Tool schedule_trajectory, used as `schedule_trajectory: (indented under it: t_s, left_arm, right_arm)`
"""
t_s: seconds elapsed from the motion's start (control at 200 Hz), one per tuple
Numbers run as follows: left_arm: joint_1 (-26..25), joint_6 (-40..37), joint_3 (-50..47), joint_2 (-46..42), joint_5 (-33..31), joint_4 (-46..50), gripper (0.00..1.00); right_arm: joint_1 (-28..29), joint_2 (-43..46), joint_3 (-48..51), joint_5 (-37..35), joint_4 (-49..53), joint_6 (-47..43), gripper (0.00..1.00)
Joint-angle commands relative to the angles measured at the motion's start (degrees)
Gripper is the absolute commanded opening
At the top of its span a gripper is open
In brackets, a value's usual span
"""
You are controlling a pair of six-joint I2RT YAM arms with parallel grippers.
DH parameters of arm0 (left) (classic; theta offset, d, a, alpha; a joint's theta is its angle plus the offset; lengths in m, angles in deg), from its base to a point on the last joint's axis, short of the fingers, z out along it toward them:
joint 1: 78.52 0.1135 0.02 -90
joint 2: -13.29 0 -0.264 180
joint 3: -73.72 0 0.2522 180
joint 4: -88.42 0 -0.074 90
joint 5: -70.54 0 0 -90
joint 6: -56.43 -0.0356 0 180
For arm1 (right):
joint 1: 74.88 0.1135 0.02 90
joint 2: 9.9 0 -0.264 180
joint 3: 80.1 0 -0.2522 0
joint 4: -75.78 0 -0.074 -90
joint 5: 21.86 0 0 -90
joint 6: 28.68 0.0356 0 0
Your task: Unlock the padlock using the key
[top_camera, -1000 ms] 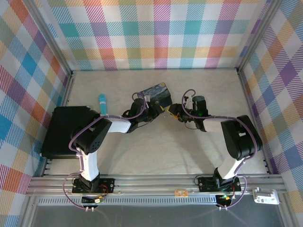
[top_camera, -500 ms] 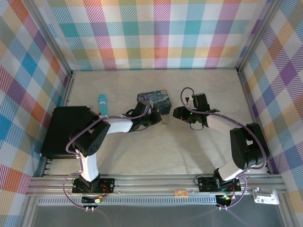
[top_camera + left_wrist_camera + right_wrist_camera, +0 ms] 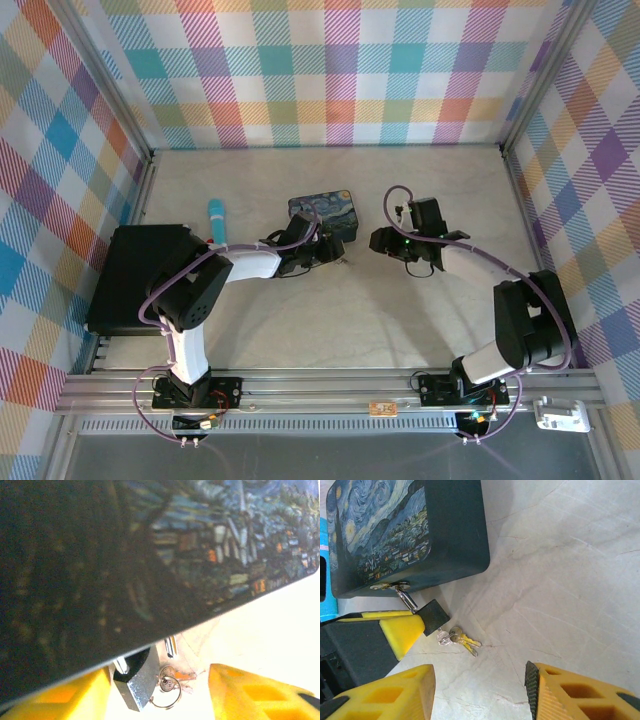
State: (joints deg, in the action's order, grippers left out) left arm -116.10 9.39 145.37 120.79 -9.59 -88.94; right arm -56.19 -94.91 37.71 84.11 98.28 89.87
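Observation:
The small black padlock point(image 3: 434, 615) hangs by its silvery shackle point(image 3: 407, 599) from the hasp of the dark-blue painted tin point(image 3: 405, 535). From the left wrist, the padlock point(image 3: 137, 680) lies between my left gripper's point(image 3: 157, 700) half-open yellow fingers point(image 3: 255, 695), close to the left one. A bunch of small keys point(image 3: 457, 637) on a ring lies on the table right at the padlock's bottom. I cannot tell whether one key sits in the keyhole. My right gripper point(image 3: 480, 695) hangs open above bare table, a short way from the keys, holding nothing.
The tin point(image 3: 322, 212) stands mid-table with the left gripper point(image 3: 325, 252) right in front of it and the right gripper point(image 3: 378, 240) to its right. A teal marker-like cylinder point(image 3: 216, 220) lies left of the tin. A flat black box point(image 3: 140, 275) sits at the left edge.
My right gripper has drawn back to the right, away from the padlock and the left gripper. The tin has swung round and settled slightly nearer. The keys now lie right at the padlock's bottom.

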Motion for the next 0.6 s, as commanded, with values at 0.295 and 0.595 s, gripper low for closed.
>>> schedule_trajectory:
  t_s: [0.295,0.595]
  left_arm:
    - [5.7,4.2,-8.2,-13.4,0.0,-0.8,0.74]
    - [15.3,7.5,-15.6,-21.4,2.7,-3.6,0.73]
  right_arm:
    - [11.2,-1.8,-4.7,-8.2,6.1,-9.2,0.51]
    - [21.4,-16.1,-19.9,-21.9,17.6,-15.6,0.57]
